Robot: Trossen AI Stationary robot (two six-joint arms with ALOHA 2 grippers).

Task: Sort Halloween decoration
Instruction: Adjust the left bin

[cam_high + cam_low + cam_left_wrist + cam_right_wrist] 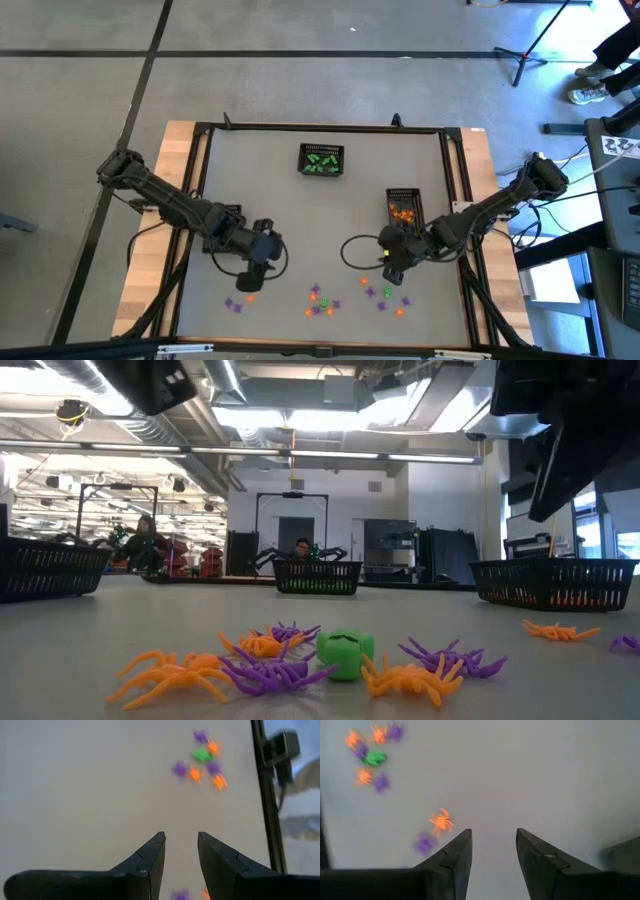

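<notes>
The Halloween decoration lies loose on the grey table near its front edge. In the high view a few pieces lie at the left [240, 302], a cluster in the middle [320, 300] and several at the right [388, 296]. The low view shows orange and purple spiders around a green piece [345, 652]. My left gripper [252, 278] [181, 845] hangs open above the table, just behind the left pieces. My right gripper [390, 272] [492, 840] hangs open above the table behind the right pieces, beside an orange spider [441, 821] and a purple one [425, 843]. Both are empty.
A black mesh basket [322, 160] holding green pieces stands at the far middle. Another [404, 208] holding orange pieces stands right of centre, just behind my right gripper. The low view shows a third basket [50, 570] at the left. A black frame [455, 200] edges the table.
</notes>
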